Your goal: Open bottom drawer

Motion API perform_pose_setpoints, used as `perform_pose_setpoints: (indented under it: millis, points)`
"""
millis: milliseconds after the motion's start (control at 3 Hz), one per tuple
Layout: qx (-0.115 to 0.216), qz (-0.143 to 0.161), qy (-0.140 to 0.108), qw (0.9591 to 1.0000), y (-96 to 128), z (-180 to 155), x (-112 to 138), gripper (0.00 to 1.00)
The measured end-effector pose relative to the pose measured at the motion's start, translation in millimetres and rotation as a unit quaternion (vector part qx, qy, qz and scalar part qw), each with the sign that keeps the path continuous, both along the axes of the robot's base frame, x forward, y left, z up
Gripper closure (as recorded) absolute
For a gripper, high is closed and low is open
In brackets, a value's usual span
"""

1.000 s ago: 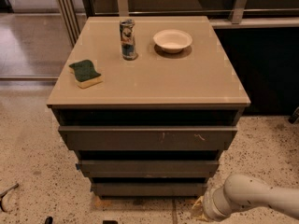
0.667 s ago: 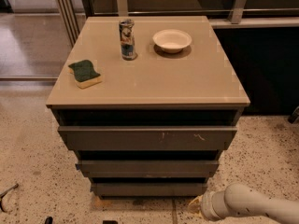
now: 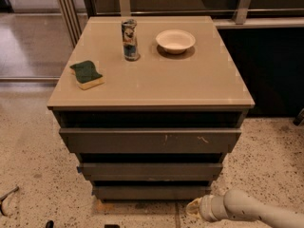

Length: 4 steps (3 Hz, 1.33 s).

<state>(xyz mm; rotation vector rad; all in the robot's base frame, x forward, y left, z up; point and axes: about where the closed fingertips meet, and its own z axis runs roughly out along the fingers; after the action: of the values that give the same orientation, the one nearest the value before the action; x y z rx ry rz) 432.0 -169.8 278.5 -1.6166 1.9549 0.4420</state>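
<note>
The bottom drawer (image 3: 151, 192) is the lowest, narrowest dark grey-brown front of the cabinet, plain and handleless. It sits just under the middle drawer (image 3: 150, 170). My gripper (image 3: 194, 206) is at the end of the white arm (image 3: 247, 209), which comes in low from the bottom right. It hangs just above the floor, in front of and slightly below the bottom drawer's right end. I cannot tell whether it touches the drawer.
The top drawer (image 3: 150, 140), the widest, has pale scratch marks. On the tan cabinet top (image 3: 190, 84) stand a can (image 3: 129, 39), a white bowl (image 3: 175, 41) and a green sponge (image 3: 87, 74). Speckled floor surrounds the cabinet. A dark counter (image 3: 270, 65) stands at the right.
The arm has moved left along the floor, bringing the gripper closer to the bottom drawer's right end. The drawers and the objects on top have not moved.
</note>
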Motion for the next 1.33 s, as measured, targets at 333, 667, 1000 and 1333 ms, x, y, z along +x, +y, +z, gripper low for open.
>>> perform_pose_setpoints:
  millis: [333,667,1000,1333]
  points:
    - [-0.012,0.014,-0.009,0.9998,-1.7,-4.7,-3.8,0.52]
    - [-0.017,0.025,-0.018,0.9994,-2.9,-20.3,-3.3,0.28]
    - [-0.017,0.043,-0.022,0.9987,6.0,-37.4,3.7,0.05]
    - [-0.015,0.058,-0.027,0.9978,18.2,-50.8,14.6,0.0]
